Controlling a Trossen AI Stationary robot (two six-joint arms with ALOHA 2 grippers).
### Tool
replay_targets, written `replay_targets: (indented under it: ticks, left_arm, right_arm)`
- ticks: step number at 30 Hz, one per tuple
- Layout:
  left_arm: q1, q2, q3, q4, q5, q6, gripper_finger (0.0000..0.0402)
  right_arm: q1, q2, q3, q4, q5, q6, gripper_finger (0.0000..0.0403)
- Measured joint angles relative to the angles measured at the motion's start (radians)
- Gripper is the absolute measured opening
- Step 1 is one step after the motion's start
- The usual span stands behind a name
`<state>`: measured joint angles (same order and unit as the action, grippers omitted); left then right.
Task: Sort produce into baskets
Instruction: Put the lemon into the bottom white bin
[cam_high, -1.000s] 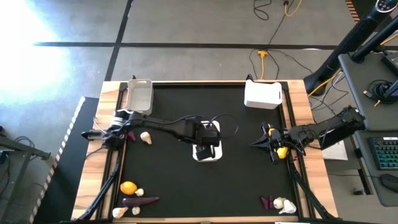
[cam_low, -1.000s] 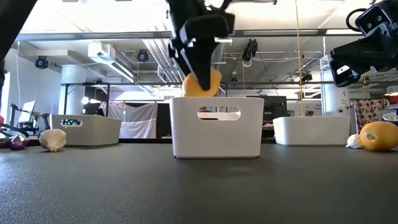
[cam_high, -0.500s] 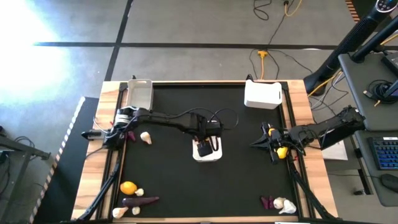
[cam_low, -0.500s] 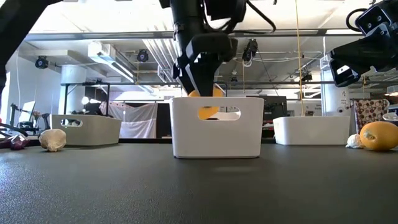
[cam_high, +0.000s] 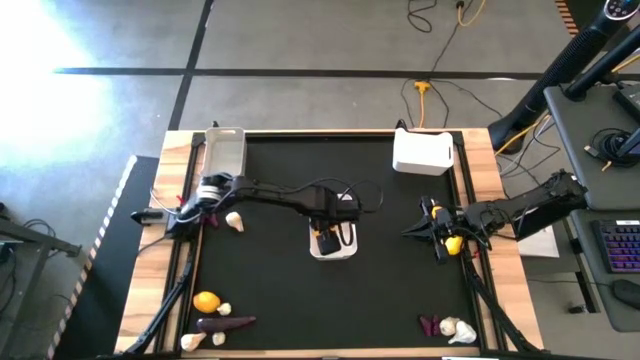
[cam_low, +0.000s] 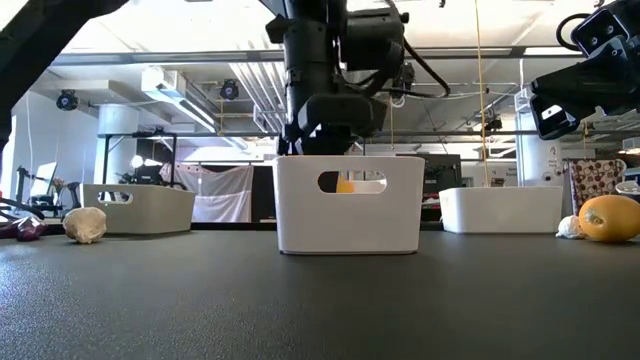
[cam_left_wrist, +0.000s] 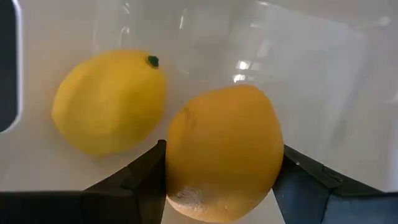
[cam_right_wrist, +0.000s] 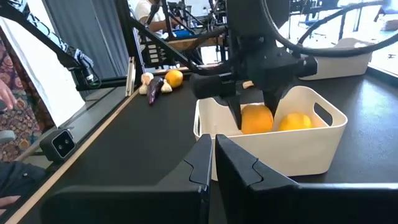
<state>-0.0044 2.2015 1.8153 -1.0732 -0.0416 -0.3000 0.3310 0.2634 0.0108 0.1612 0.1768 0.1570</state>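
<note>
From above, the left gripper reached down into the small white rectangular plastic basket at the middle of the black table, and the arm covered most of the basket's inside — only a speck of orange showed. The right gripper waited near the table's right edge, with a small yellow fruit just beside it. A grey-translucent bin sat at the far left corner and a second white bin at the far right. Near the front left lay an orange round fruit, a dark purple elongated vegetable and small white garlic bulbs; more pieces lay at the front right, too small to sort out.

At table height, the gripper's fingertips were hidden behind the basket wall; a patch of orange showed only through the handle slot.

The left wrist camera settled it — the two dark fingers were clamped on either side of an orange fruit, with a yellow lemon lying just beside it on the basket floor.

From the right wrist, its own fingers stood pressed together, holding nothing, and both fruits showed inside the basket across the table.
</note>
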Motion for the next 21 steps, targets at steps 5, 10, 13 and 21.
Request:
replay_targets:
  ticks: [5, 10, 13, 21]
  left_arm:
    - [0.001, 0.024, 0.000, -0.010, -0.022, 0.000, 0.0226]
    - [0.000, 0.034, 0.002, -0.019, -0.059, 0.007, 0.0270]
    - [0.001, 0.036, 0.000, -0.026, -0.106, 0.010, 0.0270]
    - [0.001, 0.034, 0.002, -0.022, -0.125, -0.007, 0.0254]
  right_arm:
    - [0.000, 0.000, 0.000, 0.000, 0.000, 0.000, 0.0013]
    - [0.000, 0.000, 0.000, 0.000, 0.000, 0.000, 0.0013]
    - [0.000, 0.000, 0.000, 0.000, 0.000, 0.000, 0.0013]
    - [0.000, 0.001, 0.000, 0.000, 0.000, 0.000, 0.0013]
